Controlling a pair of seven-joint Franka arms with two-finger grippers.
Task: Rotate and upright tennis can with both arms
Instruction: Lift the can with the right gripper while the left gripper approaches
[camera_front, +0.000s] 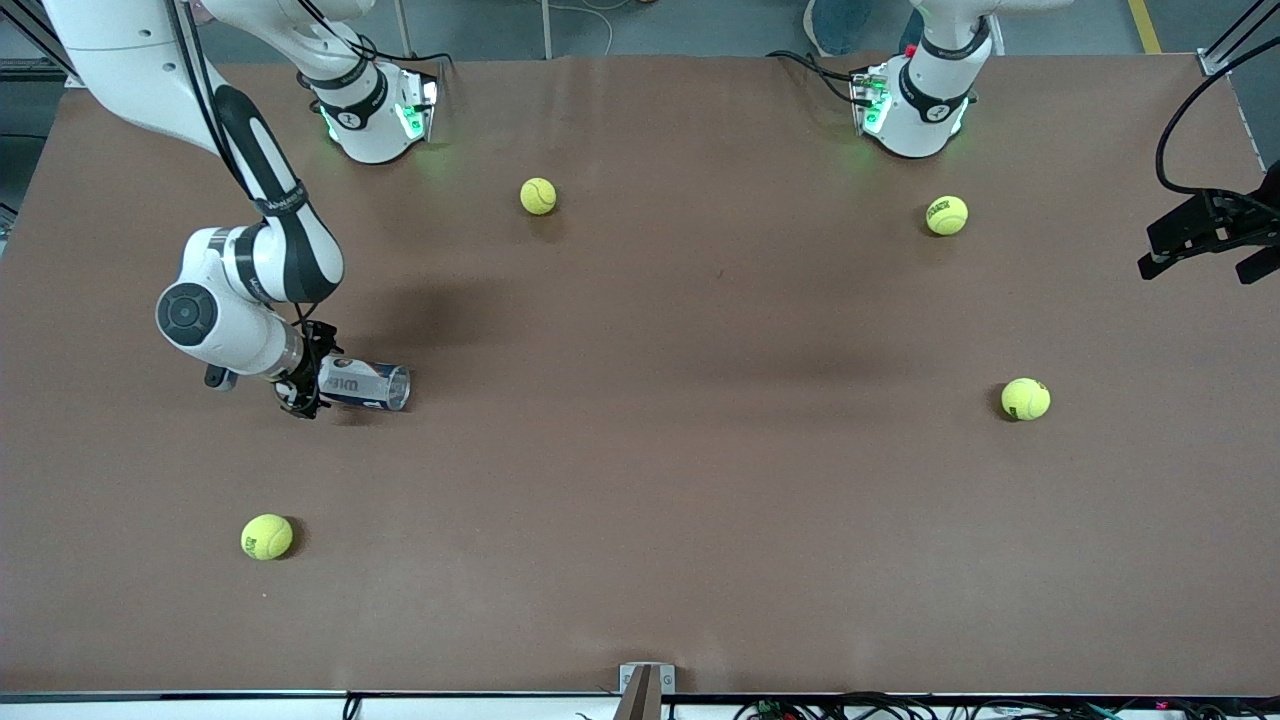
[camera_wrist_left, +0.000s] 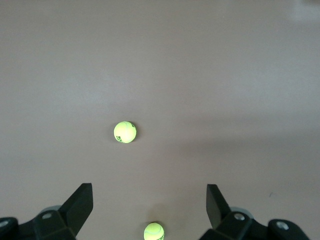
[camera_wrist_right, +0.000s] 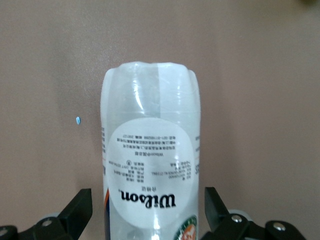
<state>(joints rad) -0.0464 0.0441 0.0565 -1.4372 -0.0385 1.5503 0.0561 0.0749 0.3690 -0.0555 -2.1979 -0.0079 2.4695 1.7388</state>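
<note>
The tennis can (camera_front: 365, 383) has its top end tucked out of sight behind the right pincer (camera_front: 300, 382) near the right arm's edge of the table (camera_front: 640, 480), and in the right wrist view the can (camera_wrist_right: 150, 170) runs off the picture's edge, so its upper label is cut away. The right pincer's fingertips (camera_wrist_right: 80, 205) stand clear of the can on both sides there. The left pincer (camera_front: 1205, 240) is clipped by the front view's edge at the left arm's side, most of its arm unseen. The lowest ball (camera_wrist_left: 154, 231) in the left wrist view is sliced by the frame. Print on the balls is too small to read.
</note>
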